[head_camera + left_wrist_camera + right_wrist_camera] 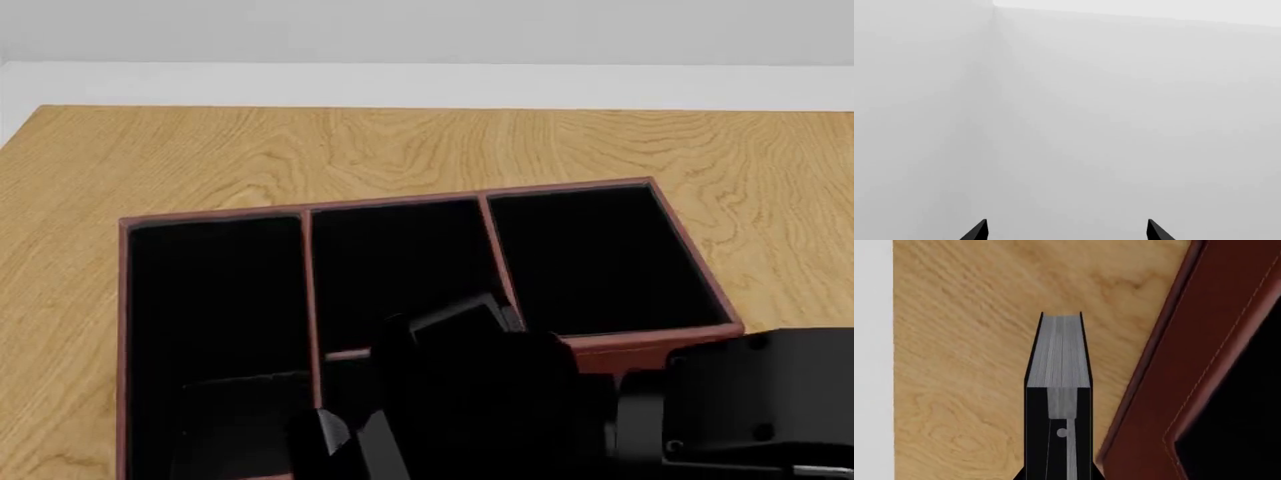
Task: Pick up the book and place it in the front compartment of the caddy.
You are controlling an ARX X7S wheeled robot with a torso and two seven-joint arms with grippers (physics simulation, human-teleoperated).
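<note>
The book (1059, 350) shows its white page edges between black covers, and my right gripper (1057, 475) is shut on it. It hangs over the wooden table (961, 340), just outside the caddy's red-brown outer wall (1201, 340), apart from it. In the head view the caddy (400, 203) lies open with black sections split by thin dividers. My right arm (747, 400) covers its near part, and I cannot make out the book among the black shapes there. My left gripper (1067, 230) is open, its two tips wide apart, holding nothing.
The wooden table (160, 160) runs past the caddy on all visible sides. Its edge and the white floor (873, 360) lie close beside the book. The left wrist view faces only bare white walls (1121, 100).
</note>
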